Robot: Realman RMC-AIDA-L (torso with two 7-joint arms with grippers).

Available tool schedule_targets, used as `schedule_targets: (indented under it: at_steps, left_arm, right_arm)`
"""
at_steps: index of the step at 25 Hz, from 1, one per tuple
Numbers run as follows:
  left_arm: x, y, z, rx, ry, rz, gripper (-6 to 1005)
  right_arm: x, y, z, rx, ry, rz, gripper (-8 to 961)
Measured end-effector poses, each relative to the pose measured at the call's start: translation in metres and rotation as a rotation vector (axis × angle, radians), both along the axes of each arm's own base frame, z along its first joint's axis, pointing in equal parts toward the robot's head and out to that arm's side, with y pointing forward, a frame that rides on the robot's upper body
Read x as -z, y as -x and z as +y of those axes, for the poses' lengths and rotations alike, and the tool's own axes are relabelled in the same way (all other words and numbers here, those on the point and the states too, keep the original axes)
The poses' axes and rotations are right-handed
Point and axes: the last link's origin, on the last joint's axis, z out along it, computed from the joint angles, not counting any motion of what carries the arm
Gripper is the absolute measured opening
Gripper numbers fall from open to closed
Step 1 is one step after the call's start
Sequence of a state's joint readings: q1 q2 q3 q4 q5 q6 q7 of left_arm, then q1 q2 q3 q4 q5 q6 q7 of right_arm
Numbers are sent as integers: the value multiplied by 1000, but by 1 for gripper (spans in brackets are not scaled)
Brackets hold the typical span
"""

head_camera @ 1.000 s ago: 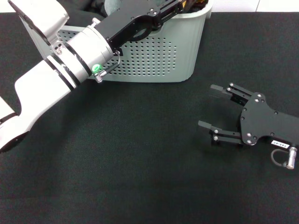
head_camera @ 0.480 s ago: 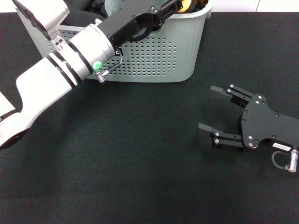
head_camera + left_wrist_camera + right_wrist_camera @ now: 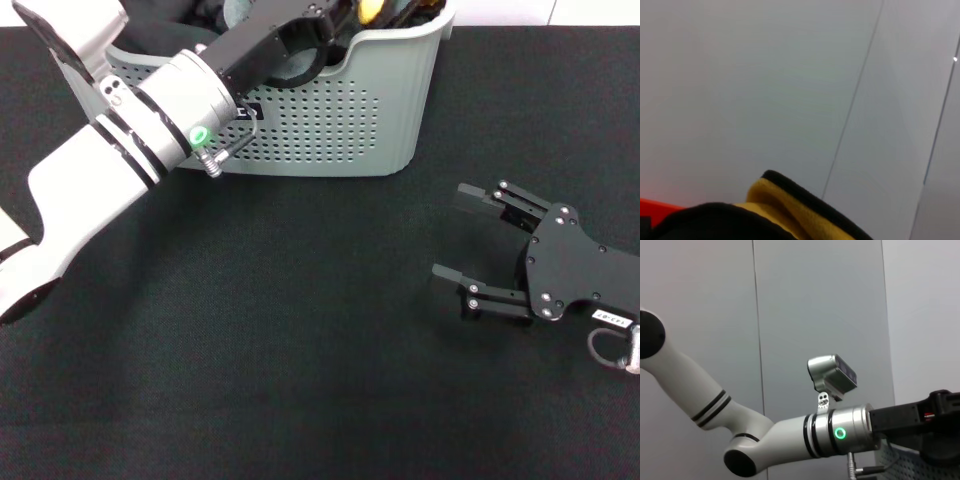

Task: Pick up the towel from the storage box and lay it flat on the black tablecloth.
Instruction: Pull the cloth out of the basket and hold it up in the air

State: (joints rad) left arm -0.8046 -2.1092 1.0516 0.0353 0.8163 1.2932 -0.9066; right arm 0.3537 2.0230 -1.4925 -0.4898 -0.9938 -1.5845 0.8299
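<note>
In the head view the left arm reaches from the left edge of the frame up to the top centre, where the left gripper (image 3: 375,10) sits over the rim of the box (image 3: 330,120); a bit of the yellow face of the towel (image 3: 370,8) shows right at its tip, but the fingers run out of the frame, so I cannot tell how far they are open or whether they grip the cloth. The step in hand looks like the pick from the box: the towel is in or just above it, none of it on the tablecloth (image 3: 300,340) that fills the lower frame. The right gripper (image 3: 475,250) hovers well above the tablecloth at the lower right, well apart from the box, its fingers spread wide and holding nothing. In the left wrist view a fold of towel (image 3: 790,205), yellow with a black hem, fills the bottom centre against a pale wall, which suggests the cloth is close to that gripper and lifted clear of the box floor; no fingers show here. In the right wrist view only the left arm (image 3: 790,435) crosses the lower frame with a green light on its wrist; neither towel nor right fingers appear. Next, I judge, the towel must be lifted clear of the rim and carried over open tablecloth, likely with the right gripper taking a second edge to spread it flat.
</note>
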Motion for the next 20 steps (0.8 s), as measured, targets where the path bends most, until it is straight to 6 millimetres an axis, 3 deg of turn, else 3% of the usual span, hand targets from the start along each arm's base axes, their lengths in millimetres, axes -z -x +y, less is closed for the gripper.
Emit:
schedule_targets:
  at_steps: [5,15,20]
  left_arm:
    - [-3,1,1,-16,-4,-26,181]
    - [-6,-2,-3,16,-9,-52,35]
    - [-24,-5,-24,169,-81,-104,8]
  right_arm:
    - [0,-2,-2,-1,1,1,871]
    - [1,-4,-3,5,3,0,871]
    - [1,-3,-3,2,4,3,871]
